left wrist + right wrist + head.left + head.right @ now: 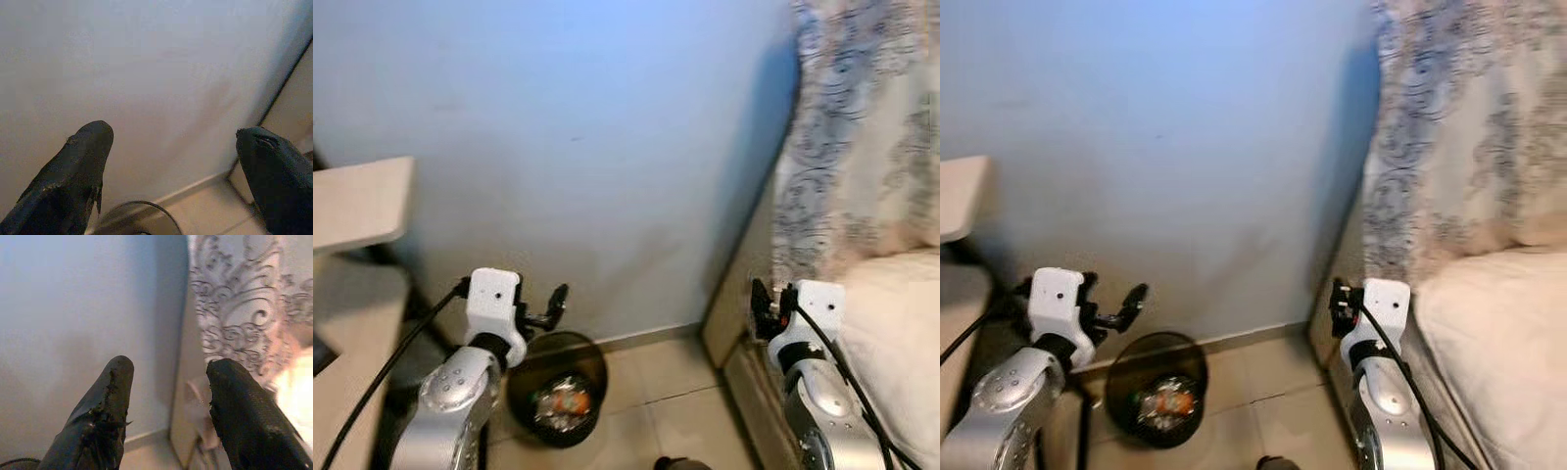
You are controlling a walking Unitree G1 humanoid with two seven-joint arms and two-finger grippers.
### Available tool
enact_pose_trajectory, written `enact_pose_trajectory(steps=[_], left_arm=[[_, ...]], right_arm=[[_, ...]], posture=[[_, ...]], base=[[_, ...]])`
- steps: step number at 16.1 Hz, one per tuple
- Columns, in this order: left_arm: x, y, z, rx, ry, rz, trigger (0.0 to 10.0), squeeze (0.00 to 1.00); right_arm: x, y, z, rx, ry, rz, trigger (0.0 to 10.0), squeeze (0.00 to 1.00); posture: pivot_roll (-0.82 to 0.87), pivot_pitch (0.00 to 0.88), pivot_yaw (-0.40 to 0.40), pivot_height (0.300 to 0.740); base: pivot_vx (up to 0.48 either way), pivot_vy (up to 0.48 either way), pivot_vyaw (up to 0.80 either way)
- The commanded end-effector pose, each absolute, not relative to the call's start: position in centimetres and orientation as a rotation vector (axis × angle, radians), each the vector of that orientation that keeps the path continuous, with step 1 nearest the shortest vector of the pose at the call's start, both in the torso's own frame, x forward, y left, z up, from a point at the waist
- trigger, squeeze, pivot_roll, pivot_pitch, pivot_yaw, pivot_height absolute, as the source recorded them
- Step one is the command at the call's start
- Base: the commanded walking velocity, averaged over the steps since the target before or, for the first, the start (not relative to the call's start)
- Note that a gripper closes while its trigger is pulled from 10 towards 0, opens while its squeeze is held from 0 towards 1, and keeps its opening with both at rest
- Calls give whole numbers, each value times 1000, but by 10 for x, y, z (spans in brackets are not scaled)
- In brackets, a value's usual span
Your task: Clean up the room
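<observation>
Both silver arms rise from the bottom of the head views, one on each side of a narrow strip of tiled floor point(656, 392). On that floor, close to the base of the wall, stands a round black trash bin point(558, 389), which is the thing that matters for the tidying. It is open at the top and holds crumpled rubbish: something orange and some pale, shiny scraps can be made out, but no label or writing on them can be read. No brand or lettering shows on the bin or on the arms either.

The left gripper point(548, 305) hangs high above the bin's rim, on the side toward the wall. In the left wrist view its two black fingers point(73, 176) stand well spread with nothing between them, and the bin's curved rim shows below them. The right gripper point(762, 304) is held up on the other side of the floor strip, next to the side of a bed frame point(739, 294); in the right wrist view its fingers point(105, 416) are also parted and empty, pointing at the wall and the curtain.

Behind everything is a plain pale blue wall point(578, 147). A patterned lace curtain point(862, 127) hangs at the robot's right, above a cream bedcover point(901, 333). At the robot's left, the corner of a light-coloured table top point(357, 201) juts in.
</observation>
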State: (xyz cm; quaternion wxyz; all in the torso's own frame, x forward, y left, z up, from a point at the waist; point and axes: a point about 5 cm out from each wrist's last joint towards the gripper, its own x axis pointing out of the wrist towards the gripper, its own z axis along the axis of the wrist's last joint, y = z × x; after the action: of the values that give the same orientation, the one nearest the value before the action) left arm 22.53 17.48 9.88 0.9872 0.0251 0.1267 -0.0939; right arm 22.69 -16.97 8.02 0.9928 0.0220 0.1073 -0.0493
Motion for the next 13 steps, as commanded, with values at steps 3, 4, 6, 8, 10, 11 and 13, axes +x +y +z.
enact_pose_trajectory(steps=[3, 4, 6, 8, 10, 11, 13], left_arm=[[228, 172, 105, 12, 242, -181, 10000, 0], [227, 170, 104, -1, 248, -183, 10000, 0], [225, 166, 102, 78, 235, -188, 10000, 0], [224, 172, 102, 30, 234, -120, 10000, 0], [225, 171, 105, 85, 204, -129, 10000, 0], [225, 172, 106, 92, 196, -118, 10000, 0], [226, 170, 108, 87, 191, -135, 10000, 0]], right_arm=[[233, -159, 87, 26, 181, -51, 10000, 0], [231, -159, 87, 21, 178, -53, 10000, 0], [226, -162, 87, 16, 182, -52, 10000, 0], [218, -162, 82, 11, 205, -51, 10000, 0], [220, -171, 84, 16, 200, -79, 10000, 0], [220, -171, 83, 12, 201, -78, 10000, 0], [220, -170, 82, 13, 204, -76, 10000, 0]], posture=[[52, 0, 0, 740], [55, 0, -10, 740], [79, 0, -36, 740], [69, 0, -33, 740], [65, 0, -33, 740], [68, 0, -26, 740], [74, 0, -27, 740]], base=[[0, 0, -800], [0, 0, -800], [0, 0, -800], [0, 0, -800], [0, 0, -800], [0, 0, -800], [0, 0, -800]])
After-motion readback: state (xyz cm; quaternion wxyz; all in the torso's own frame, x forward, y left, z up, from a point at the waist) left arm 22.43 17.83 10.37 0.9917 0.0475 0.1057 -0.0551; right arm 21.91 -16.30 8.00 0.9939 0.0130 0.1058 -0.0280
